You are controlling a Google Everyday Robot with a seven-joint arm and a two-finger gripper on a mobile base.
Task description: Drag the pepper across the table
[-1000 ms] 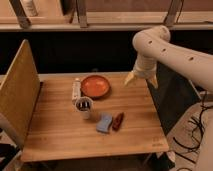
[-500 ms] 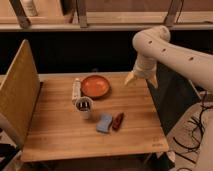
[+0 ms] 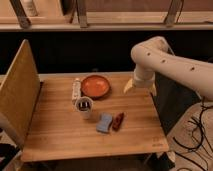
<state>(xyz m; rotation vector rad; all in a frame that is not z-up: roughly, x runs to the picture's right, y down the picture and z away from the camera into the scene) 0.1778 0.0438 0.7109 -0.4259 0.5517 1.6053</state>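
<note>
- The end effector (image 3: 140,90) hangs over the counter's (image 3: 55,131) far right edge, spread wide and holding nothing.
- The pepper (image 3: 118,121) lies near the front, against the blue sponge (image 3: 104,123).
- The drag looks unstarted; reaching, contact and pulling all remain.

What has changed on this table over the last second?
Only the arm moved, slightly down and toward the front. The gripper hangs above the far right side of the table, right of the orange bowl. The pepper lies beside the blue sponge, where it was.
</note>
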